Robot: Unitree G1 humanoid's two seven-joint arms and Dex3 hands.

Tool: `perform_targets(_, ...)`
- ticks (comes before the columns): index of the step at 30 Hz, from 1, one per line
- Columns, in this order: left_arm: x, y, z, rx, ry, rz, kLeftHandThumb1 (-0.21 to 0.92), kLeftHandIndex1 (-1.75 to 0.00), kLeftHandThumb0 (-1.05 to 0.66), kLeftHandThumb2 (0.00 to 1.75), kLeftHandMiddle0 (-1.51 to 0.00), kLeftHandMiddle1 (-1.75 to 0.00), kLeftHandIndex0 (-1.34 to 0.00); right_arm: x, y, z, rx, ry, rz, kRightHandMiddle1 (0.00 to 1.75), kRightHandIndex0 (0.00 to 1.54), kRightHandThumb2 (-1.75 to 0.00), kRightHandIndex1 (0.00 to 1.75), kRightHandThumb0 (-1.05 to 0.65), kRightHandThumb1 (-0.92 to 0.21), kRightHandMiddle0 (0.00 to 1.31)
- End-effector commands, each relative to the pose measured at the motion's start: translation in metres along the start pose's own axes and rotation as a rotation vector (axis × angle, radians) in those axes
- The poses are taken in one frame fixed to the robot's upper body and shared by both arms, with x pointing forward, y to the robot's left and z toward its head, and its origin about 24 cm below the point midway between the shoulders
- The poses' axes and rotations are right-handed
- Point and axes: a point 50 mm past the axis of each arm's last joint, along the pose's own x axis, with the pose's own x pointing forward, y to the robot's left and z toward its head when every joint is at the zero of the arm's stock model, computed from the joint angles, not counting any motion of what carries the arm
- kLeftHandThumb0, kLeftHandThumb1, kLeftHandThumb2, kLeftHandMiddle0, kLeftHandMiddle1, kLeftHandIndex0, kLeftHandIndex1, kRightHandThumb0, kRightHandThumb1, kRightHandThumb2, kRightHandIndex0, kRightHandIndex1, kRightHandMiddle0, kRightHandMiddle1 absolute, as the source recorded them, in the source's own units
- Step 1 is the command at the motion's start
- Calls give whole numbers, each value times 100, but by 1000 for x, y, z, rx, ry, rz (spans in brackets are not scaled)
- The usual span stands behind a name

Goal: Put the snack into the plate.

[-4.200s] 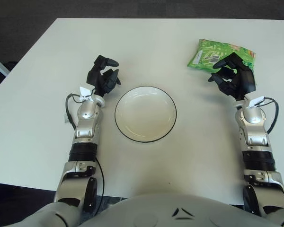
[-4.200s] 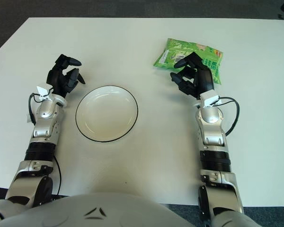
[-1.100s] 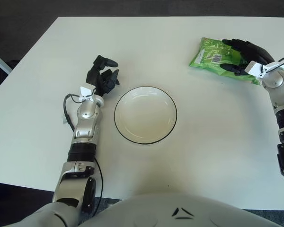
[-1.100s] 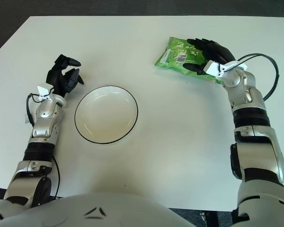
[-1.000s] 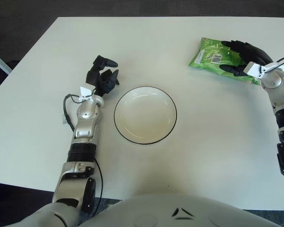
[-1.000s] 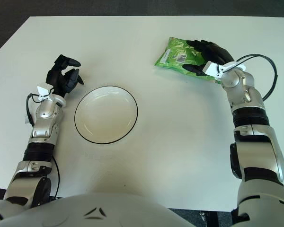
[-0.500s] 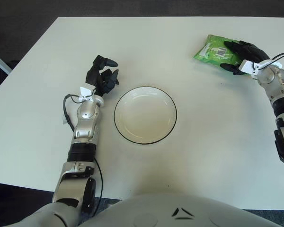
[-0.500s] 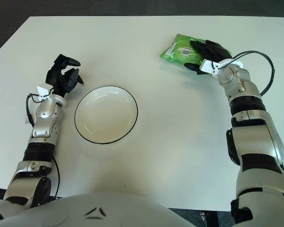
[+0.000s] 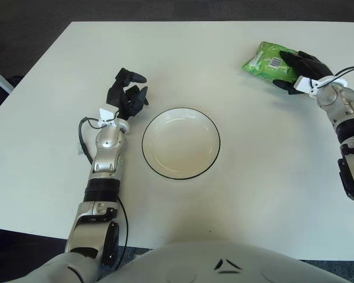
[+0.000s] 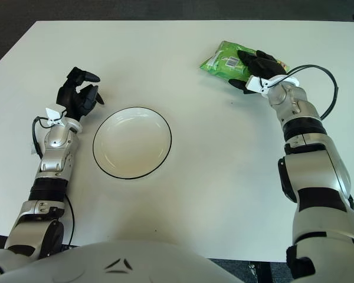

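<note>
White table [image 9: 236, 200] bears bare plate [image 9: 181, 168]; right robot hand [image 10: 256, 72] grips snack [image 10: 224, 61]

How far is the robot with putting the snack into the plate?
Done: the right hand has closed on the green snack bag. In hand: lifting it at the table's far right. Left: carrying it to the empty white black-rimmed plate. The left hand shows left of the plate.

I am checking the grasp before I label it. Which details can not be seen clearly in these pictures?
- Right hand over the snack bag: both views; the hand covers the bag's right end, hiding the contact.
- Bag underside: both views; whether it is lifted off the table is unclear.
- Bag print: too small to read.
- Left hand, beside the plate: its palm faces away.
</note>
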Motion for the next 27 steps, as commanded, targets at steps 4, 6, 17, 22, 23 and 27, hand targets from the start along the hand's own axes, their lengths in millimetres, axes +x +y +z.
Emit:
perform_targets(4, -32, -2, -37, -27, 160, 25, 92, -154, -35, 33, -88, -175, -40, -8, 33, -8, 10, 53, 55, 7, 9, -65, 2, -89, -92, 33)
perform_targets(6, -32, -2, -37, -27, 159, 25, 92, -154, -35, 33, -88, -175, -40, -9, 36, -8, 4, 69, -3, 10, 17, -56, 3, -83, -92, 42)
perform_targets(17, -32, -3, -37, -26, 155, 26, 92, -154, -35, 33, -89, -175, -41, -14, 40, -9, -107, 90, -208, 133, 31, -47, 146, -5, -81, 53)
perform_targets(22, -32, -4, -37, -26, 153, 27, 92, -153, -35, 32, -89, -175, -41, -15, 40, -8, -104, 96, -295, 167, 35, -98, 166, -1, -55, 43)
perform_targets(23, -32, -4, -37, -26, 153, 28, 92, -153, -35, 32, -89, -175, -41, -16, 39, -7, -98, 92, -320, 168, 36, -101, 165, 0, -53, 43)
perform_targets(27, -32, -5, -37, -26, 152, 29, 92, -153, -35, 32, -89, -175, -41, -19, 38, -6, -57, 61, -404, 173, 49, -115, 163, 0, -42, 43)
